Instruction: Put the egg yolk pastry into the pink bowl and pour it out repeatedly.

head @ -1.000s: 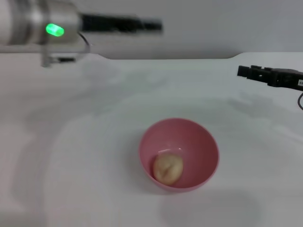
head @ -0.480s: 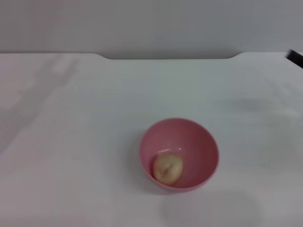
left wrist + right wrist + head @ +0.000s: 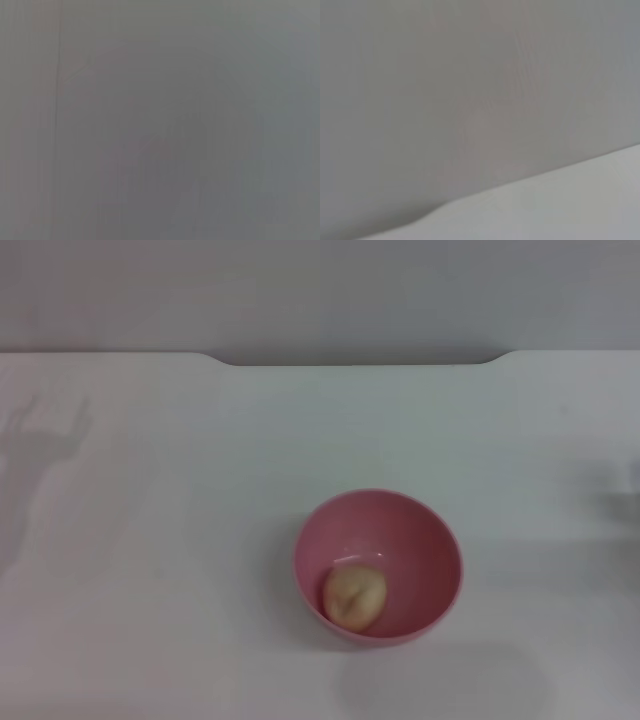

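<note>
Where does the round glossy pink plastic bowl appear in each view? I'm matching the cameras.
Head view: the round glossy pink plastic bowl sits low and right of centre, the pale beige dough ball inside it.
Left wrist view: not in it.
Right wrist view: not in it.
Shared landmark: the white table, whose far edge also shows in the right wrist view.

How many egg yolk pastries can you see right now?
1. The egg yolk pastry lies inside the pink bowl, against its near wall. None on the table; nothing seems hidden.
</note>
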Robot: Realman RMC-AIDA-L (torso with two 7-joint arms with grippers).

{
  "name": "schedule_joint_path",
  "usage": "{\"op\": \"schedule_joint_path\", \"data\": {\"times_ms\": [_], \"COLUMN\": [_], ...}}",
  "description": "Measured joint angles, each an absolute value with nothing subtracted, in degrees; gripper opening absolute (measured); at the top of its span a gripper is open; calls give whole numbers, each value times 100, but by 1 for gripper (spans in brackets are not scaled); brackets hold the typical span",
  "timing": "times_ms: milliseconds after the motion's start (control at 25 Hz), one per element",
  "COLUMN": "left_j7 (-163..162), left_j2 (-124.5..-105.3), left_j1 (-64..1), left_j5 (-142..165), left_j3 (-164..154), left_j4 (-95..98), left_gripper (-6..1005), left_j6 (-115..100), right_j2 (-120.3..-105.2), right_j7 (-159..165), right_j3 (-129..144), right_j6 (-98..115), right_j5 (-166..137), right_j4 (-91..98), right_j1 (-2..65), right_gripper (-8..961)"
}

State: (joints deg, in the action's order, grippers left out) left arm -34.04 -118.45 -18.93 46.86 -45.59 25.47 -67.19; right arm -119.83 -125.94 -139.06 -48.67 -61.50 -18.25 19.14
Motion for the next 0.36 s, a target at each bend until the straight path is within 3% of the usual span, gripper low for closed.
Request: {"op": "schedule_joint_path", "data": {"times_ms": [360], "left_j7": [-3252], "left_j2": [-11827], "left_j1": [-1955], "left_j5": [4624], "left_j3": [-4514], "left_j4": [2377], "left_gripper": [688], "left_j6": [-6677], "right_j2": [-11981], "right_j7": [-15154], "right_j3": [-13903], "right_j6": [-5551], "right_j5": [-5110], "right_j4": [-770], "right_j1": [2260], "right_gripper": [567]}}
